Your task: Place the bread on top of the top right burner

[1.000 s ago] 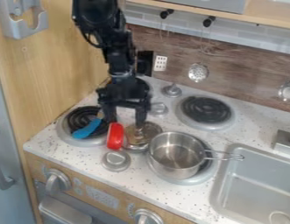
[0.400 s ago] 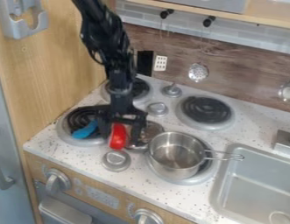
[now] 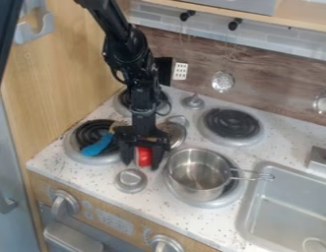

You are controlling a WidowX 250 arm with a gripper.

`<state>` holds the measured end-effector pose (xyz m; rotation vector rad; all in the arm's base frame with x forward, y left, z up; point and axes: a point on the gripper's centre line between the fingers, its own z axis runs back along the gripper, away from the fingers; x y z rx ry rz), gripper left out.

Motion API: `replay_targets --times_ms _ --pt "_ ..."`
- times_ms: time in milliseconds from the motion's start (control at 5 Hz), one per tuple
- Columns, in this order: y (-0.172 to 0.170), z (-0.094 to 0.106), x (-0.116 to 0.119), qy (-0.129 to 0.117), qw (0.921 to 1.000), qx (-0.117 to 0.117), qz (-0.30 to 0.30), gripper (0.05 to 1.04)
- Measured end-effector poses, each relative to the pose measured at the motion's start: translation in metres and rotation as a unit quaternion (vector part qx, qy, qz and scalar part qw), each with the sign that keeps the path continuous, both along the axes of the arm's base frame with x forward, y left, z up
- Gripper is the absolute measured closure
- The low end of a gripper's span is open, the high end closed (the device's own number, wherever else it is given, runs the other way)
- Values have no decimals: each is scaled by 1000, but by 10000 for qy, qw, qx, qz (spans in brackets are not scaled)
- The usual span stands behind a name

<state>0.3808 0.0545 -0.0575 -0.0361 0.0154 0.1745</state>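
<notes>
1 red object (image 3: 145, 157) between the end effector's (image 3: 141, 165) fingers

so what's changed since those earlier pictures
The hand has come forward, and the red thing has shifted slightly rightward in the view. The round shiny thing has moved toward the back. Whether the hand grips the red thing is unclear. Pot and blue utensil stayed put.
</notes>
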Motion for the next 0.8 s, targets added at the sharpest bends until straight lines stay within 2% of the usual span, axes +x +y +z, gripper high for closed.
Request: replay_targets --times_ms 200,400,600,800 --pt "1 5 -7 -73 9999 74 -39 489" --pt "2 44 0 -444 9989 144 -87 489" --pt "-11 73 16 -736 9971 27 -184 489" --pt "-42 97 50 -1311 9896 -273 -525 490"
